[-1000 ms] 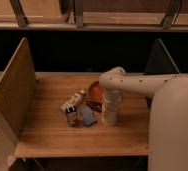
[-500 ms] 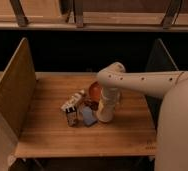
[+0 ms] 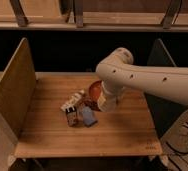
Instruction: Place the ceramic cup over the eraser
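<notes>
cup grasp beside plate: gripper already raised

the gripper [image 3: 105,99] is high over the wooden table [image 3: 47,137], just right of the round orange plate [image 3: 93,89]. it is pressed together, apparently pinching the off-white tapered ceramic cup [image 3: 102,106], though the wrist hides most of the hold. the cup looks plain, handleless and upright. recommended: stay raised, clear the flat light-blue rectangular piece [image 3: 89,116], carry left, and centre the cup above the small white-and-brown eraser block [image 3: 71,116] before lowering.
</notes>
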Controlling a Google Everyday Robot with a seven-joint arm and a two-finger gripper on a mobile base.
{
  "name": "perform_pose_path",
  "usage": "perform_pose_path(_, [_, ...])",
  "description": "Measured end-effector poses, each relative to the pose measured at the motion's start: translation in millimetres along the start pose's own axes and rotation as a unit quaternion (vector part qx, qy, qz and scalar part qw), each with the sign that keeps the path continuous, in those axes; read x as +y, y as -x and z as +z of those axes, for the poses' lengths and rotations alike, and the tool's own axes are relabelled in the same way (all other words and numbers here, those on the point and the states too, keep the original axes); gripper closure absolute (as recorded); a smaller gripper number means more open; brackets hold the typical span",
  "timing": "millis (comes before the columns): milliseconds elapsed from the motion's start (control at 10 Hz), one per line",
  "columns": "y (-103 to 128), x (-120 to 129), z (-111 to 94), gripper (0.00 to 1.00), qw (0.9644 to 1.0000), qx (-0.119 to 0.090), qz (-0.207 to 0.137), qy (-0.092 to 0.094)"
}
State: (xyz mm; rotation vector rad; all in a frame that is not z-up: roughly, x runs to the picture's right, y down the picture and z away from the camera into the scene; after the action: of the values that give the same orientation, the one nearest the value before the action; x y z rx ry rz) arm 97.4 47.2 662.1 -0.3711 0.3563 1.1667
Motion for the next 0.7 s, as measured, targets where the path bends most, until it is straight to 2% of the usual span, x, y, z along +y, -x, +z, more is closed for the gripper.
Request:
perform_pose_path(200, [-3,-1,-14,1.0,0.9999,-0.008,-0.004,-0.006])
perform_pose_path(500, [-2,2,-8,1.0,0.9999,-0.001,-0.014,-0.006])
perform_pose_path(600, [3,18,-2,1.0,0.9992,0.005,-0.038,-0.004])
perform_pose_path(700, [10,32,-3,1.0,0.9984,0.003,-0.057,-0.002])
